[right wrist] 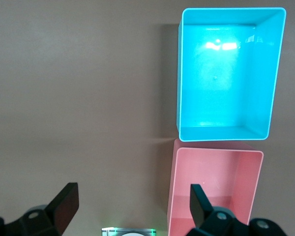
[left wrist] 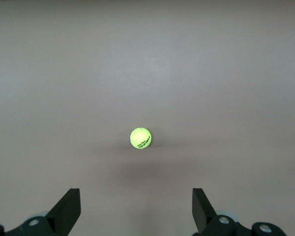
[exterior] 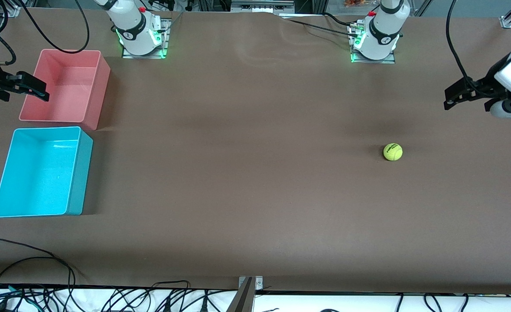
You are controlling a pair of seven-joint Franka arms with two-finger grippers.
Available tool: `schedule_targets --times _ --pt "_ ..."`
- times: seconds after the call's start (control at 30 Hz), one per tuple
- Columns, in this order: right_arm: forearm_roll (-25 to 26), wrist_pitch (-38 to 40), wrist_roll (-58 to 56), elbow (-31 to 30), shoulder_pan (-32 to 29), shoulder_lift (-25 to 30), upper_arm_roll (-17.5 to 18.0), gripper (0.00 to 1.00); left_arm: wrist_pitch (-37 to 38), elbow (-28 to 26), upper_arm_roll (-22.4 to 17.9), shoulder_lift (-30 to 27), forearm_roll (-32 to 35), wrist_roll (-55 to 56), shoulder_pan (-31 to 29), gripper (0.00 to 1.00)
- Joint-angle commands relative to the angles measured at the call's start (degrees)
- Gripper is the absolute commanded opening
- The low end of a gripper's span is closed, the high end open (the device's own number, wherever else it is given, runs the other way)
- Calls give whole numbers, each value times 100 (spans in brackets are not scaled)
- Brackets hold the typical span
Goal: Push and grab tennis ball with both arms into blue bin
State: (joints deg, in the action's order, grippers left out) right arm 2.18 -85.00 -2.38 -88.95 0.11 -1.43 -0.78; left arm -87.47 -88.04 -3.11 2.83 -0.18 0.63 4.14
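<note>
The tennis ball lies on the brown table toward the left arm's end, its dark lettering up; the left wrist view shows the ball on bare table. My left gripper hangs open above the table's end, well apart from the ball, with nothing between its fingers. The blue bin stands with nothing in it at the right arm's end, and its rim shows in the right wrist view. My right gripper hangs open over the pink bin's outer edge, holding nothing.
A pink bin stands beside the blue one, farther from the front camera, and touches or nearly touches it. Both arm bases stand along the table's back edge. Black cables trail by the front edge.
</note>
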Motion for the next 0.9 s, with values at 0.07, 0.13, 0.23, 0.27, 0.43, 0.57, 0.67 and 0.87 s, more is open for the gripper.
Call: schedule_targets --times 0.07,0.13,0.23,0.27,0.43,0.57,0.67,0.87 --pt "46 89 27 124 -46 -6 61 100 -832 -740 214 -72 -140 -608 -475 100" --pt "46 98 27 124 -46 -6 61 100 -1017 -890 214 -72 -132 -617 -510 100" --pt "46 98 27 124 -46 -6 61 100 -1228 -1144 205 -72 -97 -626 -519 100" --pt "46 98 27 124 -46 -6 61 100 -1289 -1259 205 -72 -88 -626 -519 100" --pt "46 98 27 124 -46 -6 61 100 -1693 -1865 205 -89 -79 -626 -554 100" --pt "46 98 27 124 -46 -6 61 100 -2168 -2314 205 -125 -79 -617 -563 100" --pt "46 98 27 124 -46 -6 61 100 -2291 -2446 205 -142 -88 -617 -572 100" --pt "46 98 27 124 -46 -6 61 100 -2835 -2911 205 -151 -105 -617 -563 100"
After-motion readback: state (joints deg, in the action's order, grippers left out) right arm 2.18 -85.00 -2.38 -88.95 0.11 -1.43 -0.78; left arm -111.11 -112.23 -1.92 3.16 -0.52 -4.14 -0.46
